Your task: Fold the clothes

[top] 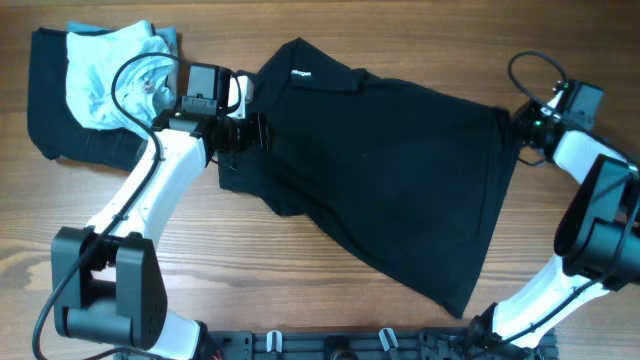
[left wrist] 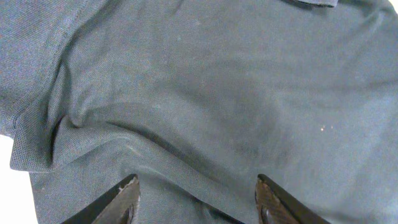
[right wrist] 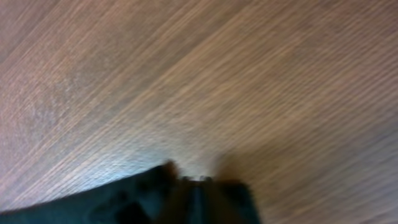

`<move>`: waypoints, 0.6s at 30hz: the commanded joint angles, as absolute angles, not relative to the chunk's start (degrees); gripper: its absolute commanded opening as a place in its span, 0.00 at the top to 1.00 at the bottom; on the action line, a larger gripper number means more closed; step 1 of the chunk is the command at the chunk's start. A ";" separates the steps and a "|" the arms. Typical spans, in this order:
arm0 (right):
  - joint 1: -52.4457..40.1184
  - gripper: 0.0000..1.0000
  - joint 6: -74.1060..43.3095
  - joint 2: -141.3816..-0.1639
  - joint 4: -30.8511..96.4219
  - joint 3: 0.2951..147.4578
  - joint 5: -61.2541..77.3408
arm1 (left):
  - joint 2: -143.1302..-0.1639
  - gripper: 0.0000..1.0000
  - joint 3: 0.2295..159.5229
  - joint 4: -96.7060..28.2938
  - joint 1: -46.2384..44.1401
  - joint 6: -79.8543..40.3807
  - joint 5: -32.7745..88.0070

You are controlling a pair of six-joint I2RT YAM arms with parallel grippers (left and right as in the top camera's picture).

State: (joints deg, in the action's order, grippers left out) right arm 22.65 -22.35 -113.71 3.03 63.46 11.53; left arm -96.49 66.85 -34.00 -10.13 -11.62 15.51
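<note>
Left jaws parted, empty, over soft, limp polo shirt (left wrist: 199,93); right jaws' hold impossible to tell; best pinched at hem.

A wooden table (top: 330,300) of warm brown shows in two views, its grain running left to right from overhead (slanting in the blurred right wrist view). Soft, even light leaves a pale sheen on the wood. A black rail (top: 350,345) lines the near edge.

Polo shirt (top: 400,170) on table (top: 300,290), centre-right; garment pile (top: 90,90) at far-left corner.
</note>
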 commanded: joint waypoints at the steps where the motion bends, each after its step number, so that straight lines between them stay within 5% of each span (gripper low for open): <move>1: 23.66 0.49 -15.16 -112.44 2.85 63.86 27.70 | -96.47 0.38 66.54 -34.09 -10.28 -10.70 15.14; 5: 22.63 0.38 -14.90 -112.05 4.38 63.86 29.36 | -96.47 0.36 66.54 -34.06 -10.28 -10.70 15.14; 18: 16.97 0.40 -16.51 -111.59 13.69 68.90 12.93 | -96.47 0.31 66.54 -34.06 -10.28 -10.70 15.14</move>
